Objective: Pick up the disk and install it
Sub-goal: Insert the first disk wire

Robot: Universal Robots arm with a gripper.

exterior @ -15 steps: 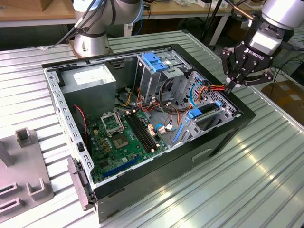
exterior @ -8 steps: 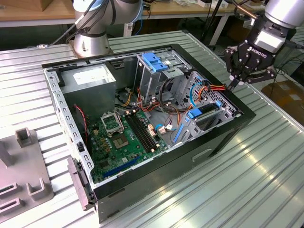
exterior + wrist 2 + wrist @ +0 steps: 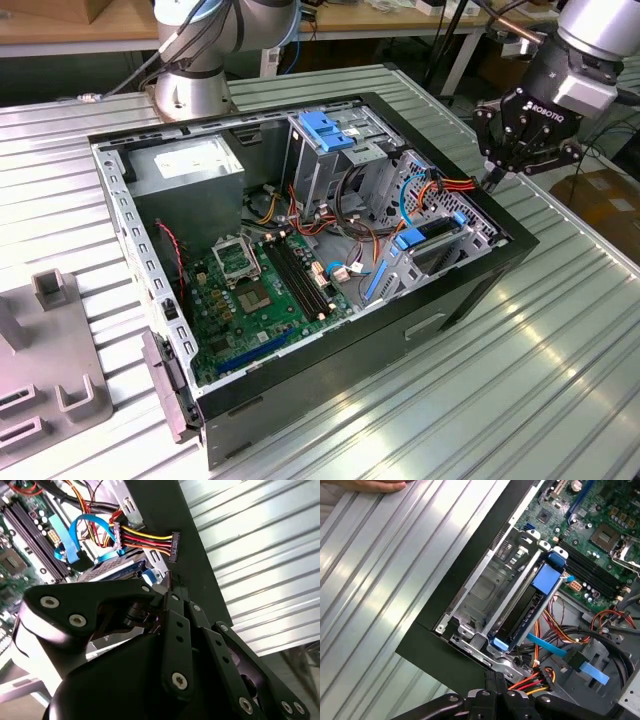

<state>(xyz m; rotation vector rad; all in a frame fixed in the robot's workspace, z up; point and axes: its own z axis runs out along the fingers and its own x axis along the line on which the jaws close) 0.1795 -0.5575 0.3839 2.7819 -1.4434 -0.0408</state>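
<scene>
We find the gripper (image 3: 493, 178) with its fingers drawn together and nothing between them. It is poised over the rim of the computer case (image 3: 470, 290) at the exterior view's right, just beside a loose power connector (image 3: 174, 546) with red, yellow and black wires. The disk (image 3: 522, 616) sits on edge in the metal drive bay (image 3: 485, 587) at that same corner of the case, its blue carrier rail (image 3: 547, 577) uppermost, near the fingertips but apart from them. We also note the motherboard (image 3: 265, 290) on the case floor, and a person's hand (image 3: 380, 485) on the ribbed table (image 3: 560, 380), well apart from the case.
</scene>
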